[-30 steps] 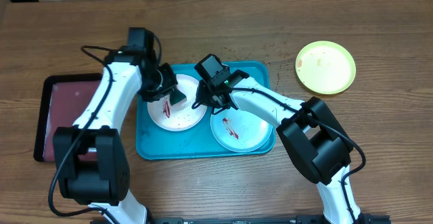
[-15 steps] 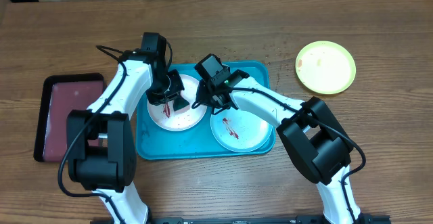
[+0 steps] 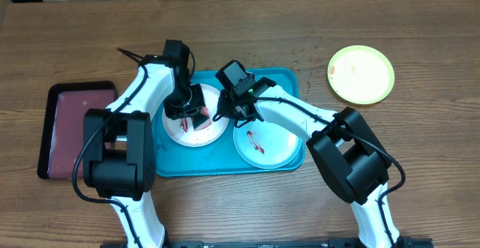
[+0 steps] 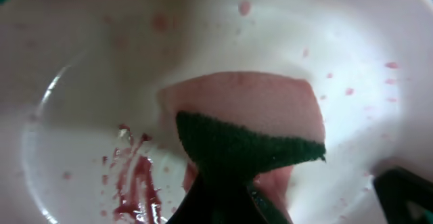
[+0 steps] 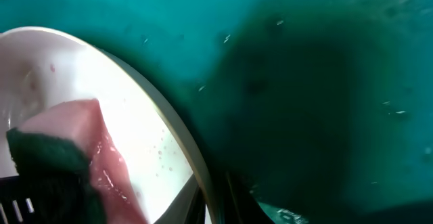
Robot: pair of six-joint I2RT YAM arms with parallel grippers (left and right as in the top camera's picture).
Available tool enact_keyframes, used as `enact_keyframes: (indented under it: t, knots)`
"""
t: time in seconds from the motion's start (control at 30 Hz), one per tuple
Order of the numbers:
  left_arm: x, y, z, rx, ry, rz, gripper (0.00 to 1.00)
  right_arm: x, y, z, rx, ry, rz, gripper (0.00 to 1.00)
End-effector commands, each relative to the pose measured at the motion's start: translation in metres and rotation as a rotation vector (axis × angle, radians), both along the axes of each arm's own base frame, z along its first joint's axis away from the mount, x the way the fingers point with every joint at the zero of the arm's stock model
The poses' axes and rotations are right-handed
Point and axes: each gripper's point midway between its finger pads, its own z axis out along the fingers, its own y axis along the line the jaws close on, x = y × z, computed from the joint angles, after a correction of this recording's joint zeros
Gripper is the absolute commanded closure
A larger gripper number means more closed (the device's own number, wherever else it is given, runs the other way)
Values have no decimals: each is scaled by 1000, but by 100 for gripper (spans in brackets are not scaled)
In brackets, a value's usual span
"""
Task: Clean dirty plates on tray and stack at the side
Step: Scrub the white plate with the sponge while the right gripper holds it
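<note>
Two smeared plates (image 3: 264,144) on tray (image 3: 281,82), yellow-green plate (image 3: 361,74) aside.

The left arm swings in toward the turquoise tray (image 3: 171,165). Its dark lower link sits further right and further up in the overhead view than a second ago. Its white forearm no longer crosses the upper right corner of the maroon tray (image 3: 75,124), so that corner now shows. The left gripper (image 3: 193,107) moves from the white plate (image 3: 196,134)'s upper-left part to nearer its middle, carrying the sponge (image 4: 250,126). From above, the sponge now shows a pink patch; earlier it looked only dark.
</note>
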Motion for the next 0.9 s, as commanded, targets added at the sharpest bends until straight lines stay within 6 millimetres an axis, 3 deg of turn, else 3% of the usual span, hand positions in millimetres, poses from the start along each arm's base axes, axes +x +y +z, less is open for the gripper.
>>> enact_keyframes:
  t: [0.0, 0.03, 0.13, 0.33, 0.43, 0.53, 0.63, 0.7, 0.87]
  knots:
    - [-30, 75, -21, 428, 131, 41, 96, 1, -5, -2, -25, -9, 5, 88]
    - [-31, 91, -10, 527, 134, 62, 96, 2, -5, -2, -27, -10, 3, 88]
    - [-26, 106, 10, 636, 122, 87, 96, 2, -5, -2, -25, -12, 3, 88]
    - [-1, 99, 41, 600, 60, 143, 96, 2, -5, -2, -27, -10, 3, 88]
    - [17, 81, 50, 482, 12, 162, 96, 1, -6, -3, -29, -6, 3, 88]
    - [39, 49, 59, 287, -53, 126, 96, 0, -6, -3, -31, -4, 3, 88]
    - [63, -7, 71, -37, -151, -11, 95, 0, -6, -3, -32, -4, 3, 87]
    - [67, -34, 77, -191, -174, -72, 96, 0, -6, -3, -31, -4, 3, 87]
    - [55, -44, 63, -212, -129, -88, 96, 1, -6, -2, -28, -8, 3, 87]
